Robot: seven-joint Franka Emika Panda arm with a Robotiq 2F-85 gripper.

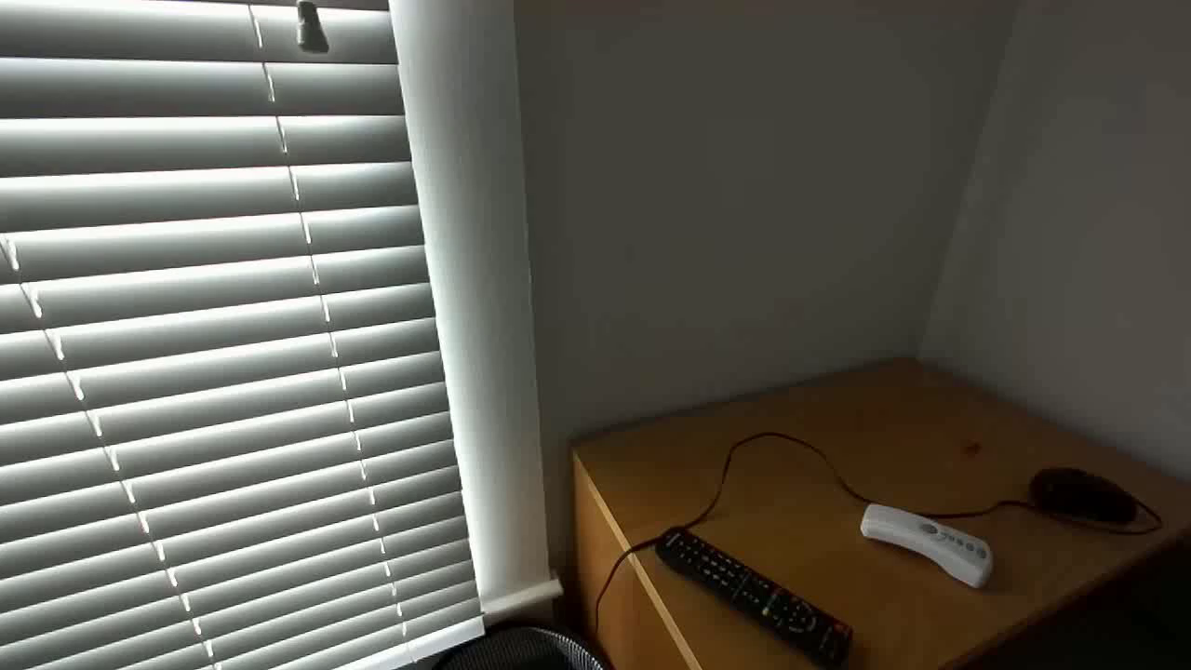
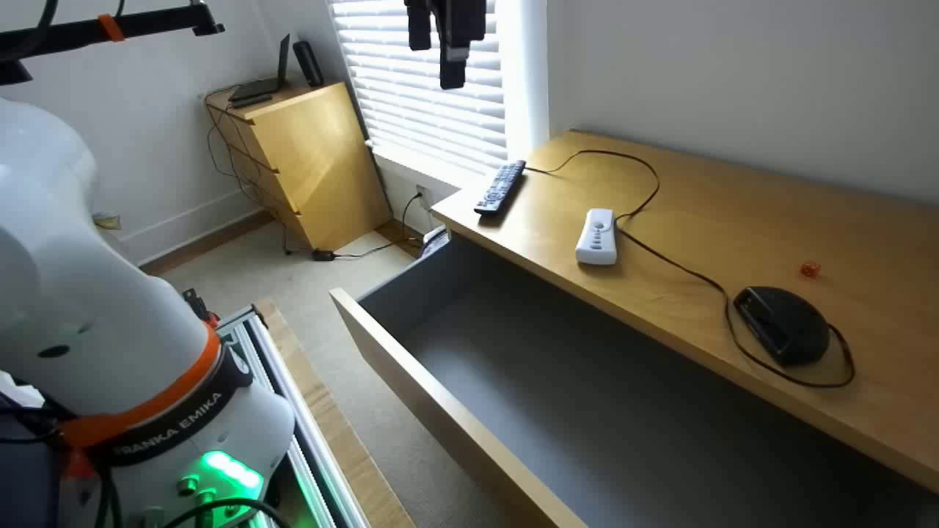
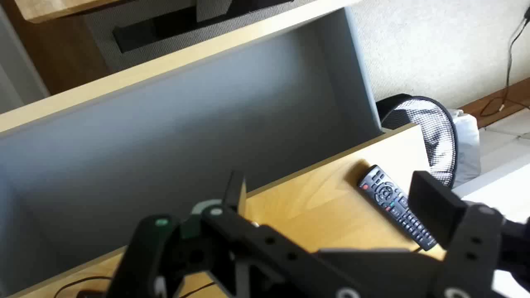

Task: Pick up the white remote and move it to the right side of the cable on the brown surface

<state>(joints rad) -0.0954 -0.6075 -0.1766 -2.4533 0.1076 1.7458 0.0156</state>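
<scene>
The white remote [image 1: 926,544] lies flat on the brown surface [image 1: 837,400], near its front edge; an exterior view also shows it [image 2: 597,239]. The cable [image 2: 658,183] curves behind the white remote and passes close beside it; I cannot tell if they touch. The cable also shows in an exterior view [image 1: 770,434] and at the bottom of the wrist view [image 3: 83,279]. My gripper [image 2: 438,55] hangs high above the surface, well apart from the remote. In the wrist view the gripper [image 3: 333,196] is open and empty. The white remote is hidden or not discernible there.
A longer black remote [image 2: 502,188] lies at the surface's window end. A dark rounded object [image 2: 785,326] and a small orange-red piece [image 2: 810,269] lie at the other end. An open drawer [image 2: 440,396] juts out below the front edge. A mesh basket [image 3: 434,136] stands beside the cabinet.
</scene>
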